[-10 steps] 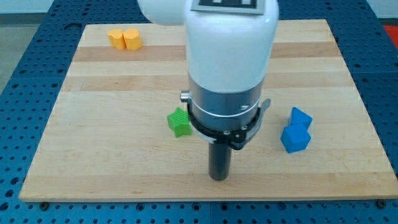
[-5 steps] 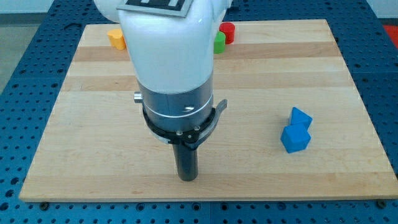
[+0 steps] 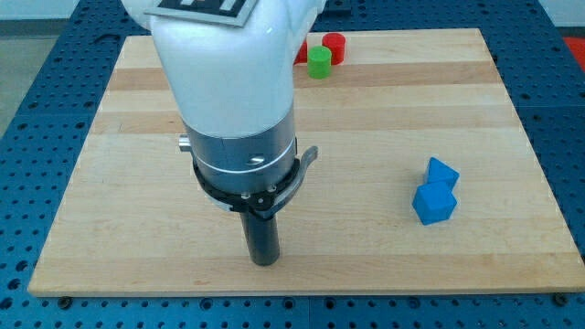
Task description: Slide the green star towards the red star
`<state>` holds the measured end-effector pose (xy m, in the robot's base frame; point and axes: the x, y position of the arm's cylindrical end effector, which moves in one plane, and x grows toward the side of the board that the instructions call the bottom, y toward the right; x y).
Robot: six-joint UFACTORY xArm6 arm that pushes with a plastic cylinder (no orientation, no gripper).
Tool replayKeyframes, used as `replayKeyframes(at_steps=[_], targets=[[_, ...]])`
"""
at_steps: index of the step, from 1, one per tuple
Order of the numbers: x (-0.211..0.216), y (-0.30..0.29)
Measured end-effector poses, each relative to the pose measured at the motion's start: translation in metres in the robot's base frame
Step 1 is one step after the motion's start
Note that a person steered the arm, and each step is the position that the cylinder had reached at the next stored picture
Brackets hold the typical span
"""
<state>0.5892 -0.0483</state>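
Green star not visible anywhere on board; cannot tell where it sits, arm body blocks much of the view's centre-left. Red star likewise can't be confirmed: only a sliver of red (image 3: 300, 51) shows at the arm's edge near the view's top, shape hidden.

Light wooden board (image 3: 512, 119) lies on blue perforated table (image 3: 27, 82). White arm housing w/ grey metal collar (image 3: 239, 151) fills upper centre-left. My tip (image 3: 263, 263), end of dark rod, is down on the wood near the view's bottom edge, left of centre, no block touching or beside it. No claw on this rig, just the rod, so nothing grasped or released.

Near the view's top: small green cylinder (image 3: 318, 62) just beside red cylinder (image 3: 335, 47), red one up-right of green; can't tell if touching. View's right: two blue blocks, angular one (image 3: 441, 172) above, cube-like one (image 3: 433, 203) below, touching. Both well apart from tip.
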Motion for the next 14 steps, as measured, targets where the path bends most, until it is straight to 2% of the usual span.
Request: replayKeyframes(at_steps=[4, 5, 14], targets=[[-0.001, -0.016], [-0.013, -0.025], [-0.039, -0.026]])
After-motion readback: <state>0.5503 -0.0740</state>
